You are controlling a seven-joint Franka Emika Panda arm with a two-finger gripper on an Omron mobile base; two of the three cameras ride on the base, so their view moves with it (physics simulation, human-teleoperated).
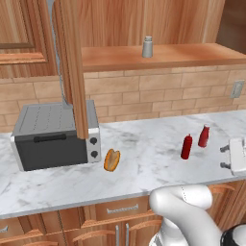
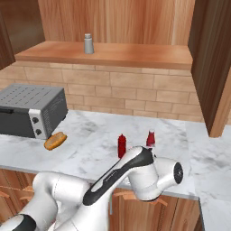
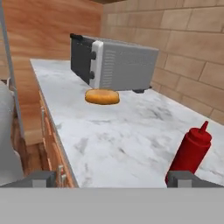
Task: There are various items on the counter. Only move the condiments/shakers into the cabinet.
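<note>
The small grey shaker [image 1: 147, 47] [image 2: 88, 43] stands on the wooden shelf [image 1: 168, 56] of the cabinet, whose narrow door [image 1: 73, 67] hangs open. Two slim red bottles [image 1: 186, 146] [image 1: 203, 136] stand upright on the marble counter [image 1: 144, 163], also seen in the right base view [image 2: 122, 145] [image 2: 150, 138]. My gripper [image 1: 224, 157] hovers low at the counter's right, just right of the bottles, open and empty. In the hand view the gripper [image 3: 111, 179] has its tips wide apart, with one red bottle [image 3: 191, 151] just beyond the right fingertip [image 3: 183, 178].
An orange-brown bun [image 1: 112, 160] [image 2: 55, 140] [image 3: 102, 96] lies just right of the grey toaster oven [image 1: 53, 137] [image 2: 31, 110] [image 3: 113, 63] at the counter's left. A brick wall [image 1: 158, 91] backs the counter. Drawers [image 1: 115, 211] run below its front edge.
</note>
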